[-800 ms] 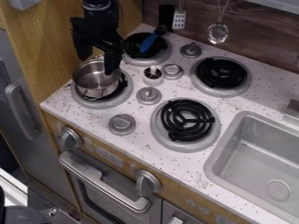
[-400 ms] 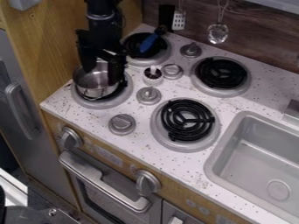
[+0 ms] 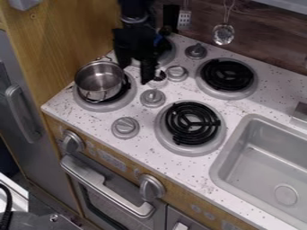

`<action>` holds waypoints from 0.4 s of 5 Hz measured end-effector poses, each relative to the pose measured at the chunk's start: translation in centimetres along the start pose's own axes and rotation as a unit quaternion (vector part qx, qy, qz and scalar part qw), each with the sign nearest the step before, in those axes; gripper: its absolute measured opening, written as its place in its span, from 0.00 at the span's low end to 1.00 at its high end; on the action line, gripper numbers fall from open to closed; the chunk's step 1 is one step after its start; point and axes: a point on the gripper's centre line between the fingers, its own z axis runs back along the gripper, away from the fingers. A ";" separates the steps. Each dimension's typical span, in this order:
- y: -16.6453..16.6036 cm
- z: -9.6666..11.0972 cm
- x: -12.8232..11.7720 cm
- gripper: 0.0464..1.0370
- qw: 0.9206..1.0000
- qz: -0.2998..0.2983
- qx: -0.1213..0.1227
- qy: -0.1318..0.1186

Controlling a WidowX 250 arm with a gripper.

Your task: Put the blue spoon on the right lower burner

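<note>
Blue spoon (image 3: 158, 41) partly behind black hand (image 3: 135, 75), fingers spread; right lower burner (image 3: 192, 122) round, coiled.

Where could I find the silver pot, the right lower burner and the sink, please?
Silver pot (image 3: 98, 81): camera view, on its inside.
Right lower burner (image 3: 190, 125): camera view, on its black coil.
Sink (image 3: 260, 166): camera view, on its bare floor.

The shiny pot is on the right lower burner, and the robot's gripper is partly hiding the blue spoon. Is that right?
Not quite. The camera view shows the shiny pot on the left lower burner, not on the right lower burner. The gripper is partly hiding the blue spoon.
</note>
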 end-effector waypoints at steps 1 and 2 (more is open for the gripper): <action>1.1 -1.4 3.4 0.96 0.998 0.021 0.038 -0.051; 2.9 -3.7 6.2 0.96 0.995 0.057 0.055 -0.064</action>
